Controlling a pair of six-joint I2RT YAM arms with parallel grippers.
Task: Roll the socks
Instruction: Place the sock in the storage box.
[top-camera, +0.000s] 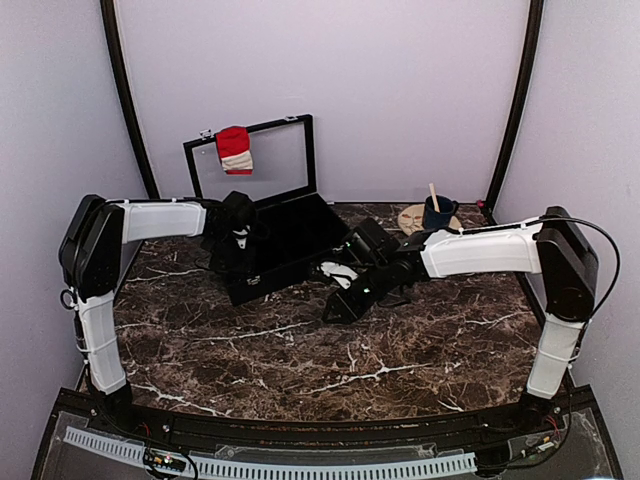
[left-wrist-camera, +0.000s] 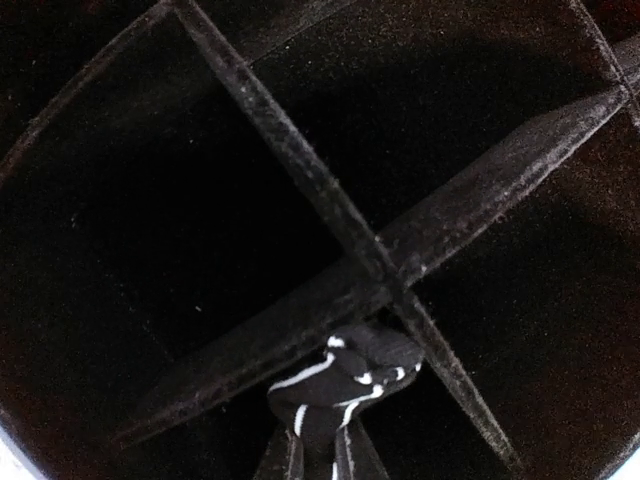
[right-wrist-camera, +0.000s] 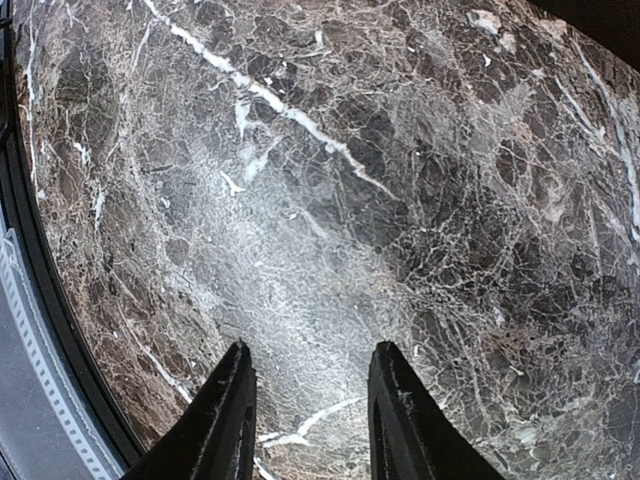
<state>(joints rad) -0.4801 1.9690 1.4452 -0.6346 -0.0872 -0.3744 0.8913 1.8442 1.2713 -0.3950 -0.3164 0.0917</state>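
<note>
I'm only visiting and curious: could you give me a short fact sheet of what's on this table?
table: dark marble
case: black, open, dividers inside
red sock: hangs over the case's raised lid
left gripper: inside the case, shut on a black striped bundle, maybe a rolled sock
right gripper: open, empty, above bare table
mug: blue, far right, stick inside

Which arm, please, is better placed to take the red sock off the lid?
Probably right: the right fingers stand open and empty over the table; the left fingers clamp striped fabric.
</note>
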